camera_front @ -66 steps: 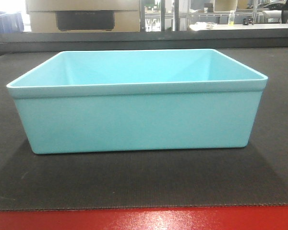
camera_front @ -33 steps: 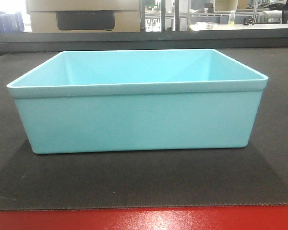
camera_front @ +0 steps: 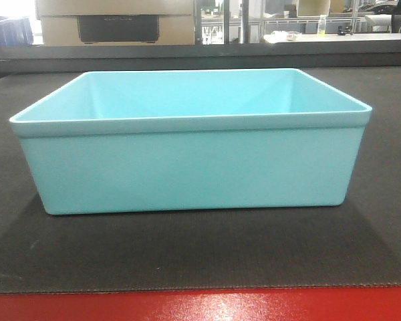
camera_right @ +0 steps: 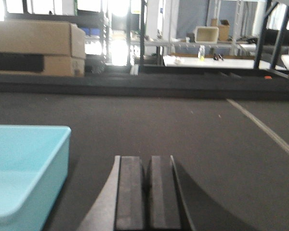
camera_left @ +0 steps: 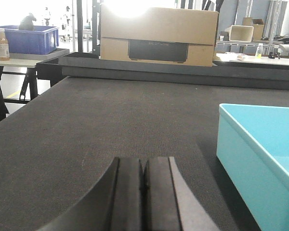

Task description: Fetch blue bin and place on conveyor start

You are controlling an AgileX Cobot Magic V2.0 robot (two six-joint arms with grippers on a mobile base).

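Observation:
The blue bin [camera_front: 190, 164], a pale aqua tub, stands upright and empty on the conveyor start [camera_front: 187, 257], a dark ribbed belt with a red strip [camera_front: 200, 306] along its near edge. My left gripper [camera_left: 143, 166] is shut and empty, low over the belt to the left of the bin [camera_left: 260, 154]. My right gripper [camera_right: 148, 166] is shut and empty, low over the belt to the right of the bin [camera_right: 24, 168]. Neither gripper touches the bin. Neither gripper shows in the front view.
A cardboard box [camera_left: 159, 34] sits beyond the belt's far end, behind a black rail [camera_left: 149, 72]. A dark blue crate [camera_left: 26, 39] stands on a table at the far left. Shelving and tables with bottles fill the background [camera_right: 202, 48].

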